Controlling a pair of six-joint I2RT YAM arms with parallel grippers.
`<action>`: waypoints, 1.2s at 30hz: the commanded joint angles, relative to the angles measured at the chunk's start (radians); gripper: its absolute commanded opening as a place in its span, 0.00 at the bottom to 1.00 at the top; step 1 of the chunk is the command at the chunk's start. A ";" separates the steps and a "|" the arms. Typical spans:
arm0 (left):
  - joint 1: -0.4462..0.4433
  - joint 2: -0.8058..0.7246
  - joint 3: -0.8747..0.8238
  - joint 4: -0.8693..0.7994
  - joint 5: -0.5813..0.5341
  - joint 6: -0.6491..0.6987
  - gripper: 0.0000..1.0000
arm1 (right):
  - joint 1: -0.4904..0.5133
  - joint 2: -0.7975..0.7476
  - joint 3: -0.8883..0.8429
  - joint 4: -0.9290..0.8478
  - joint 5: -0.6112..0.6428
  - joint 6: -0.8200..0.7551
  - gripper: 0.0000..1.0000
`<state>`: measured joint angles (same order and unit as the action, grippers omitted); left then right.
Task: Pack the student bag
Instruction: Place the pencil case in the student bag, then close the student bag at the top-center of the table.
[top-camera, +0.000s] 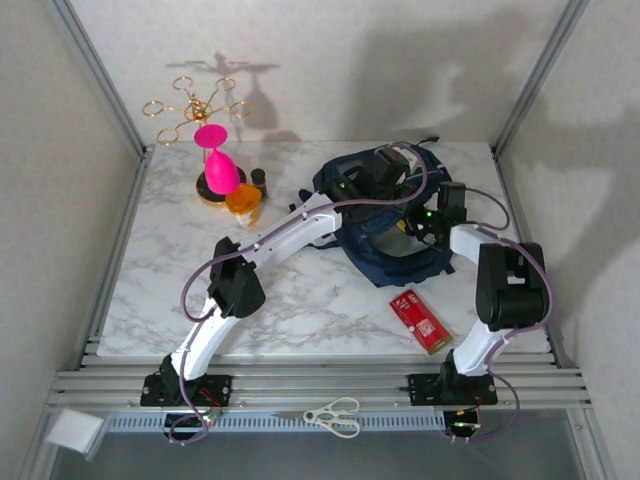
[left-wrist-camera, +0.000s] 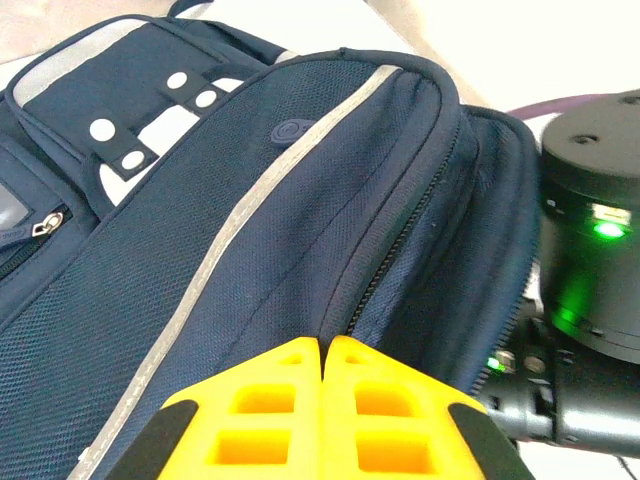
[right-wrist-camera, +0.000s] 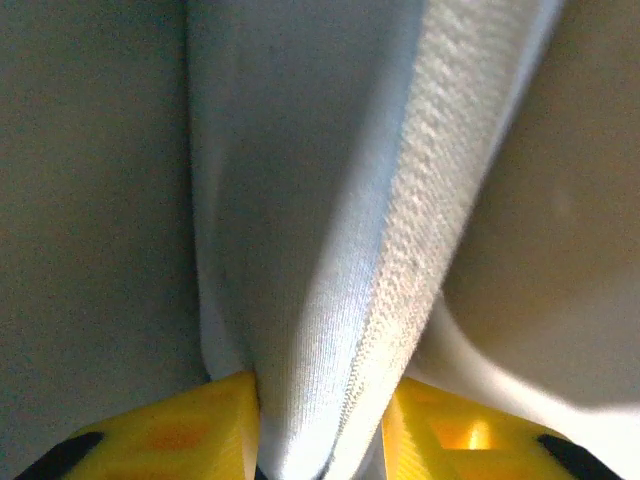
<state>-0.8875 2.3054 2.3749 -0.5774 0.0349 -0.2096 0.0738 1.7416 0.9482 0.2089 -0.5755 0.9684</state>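
Observation:
The student bag (top-camera: 390, 250), a navy backpack with grey trim, lies at the back right of the table. My left gripper (left-wrist-camera: 323, 345) is shut, its yellow tips pinching a fold of the bag's blue fabric (left-wrist-camera: 300, 200) beside the zip. It reaches over the bag's top (top-camera: 385, 165). My right gripper (top-camera: 428, 222) sits at the bag's right side. Its yellow fingers (right-wrist-camera: 225, 420) are part open around a fold of white fabric (right-wrist-camera: 330, 250) with a knitted edge. What that fabric belongs to is unclear.
A red flat box (top-camera: 420, 320) lies on the marble in front of the bag. Scissors (top-camera: 335, 415) rest on the near rail. At the back left stand a gold rack (top-camera: 195, 105), a pink glass (top-camera: 218, 165), an orange bottle (top-camera: 243, 203) and a small dark bottle (top-camera: 259, 180).

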 joint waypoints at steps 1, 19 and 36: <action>-0.001 -0.013 0.044 0.099 0.013 -0.054 0.00 | 0.040 0.079 0.032 0.285 0.042 0.169 0.35; 0.016 0.010 -0.109 0.198 0.165 -0.133 0.00 | -0.174 -0.522 -0.079 -0.418 0.306 -0.198 0.58; 0.199 -0.545 -0.961 0.606 0.308 -0.376 0.45 | 0.120 -0.507 -0.209 -0.406 0.292 0.007 0.61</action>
<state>-0.7353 1.8229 1.5093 -0.0986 0.3836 -0.5102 0.1661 1.2133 0.7925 -0.3027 -0.2775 0.8822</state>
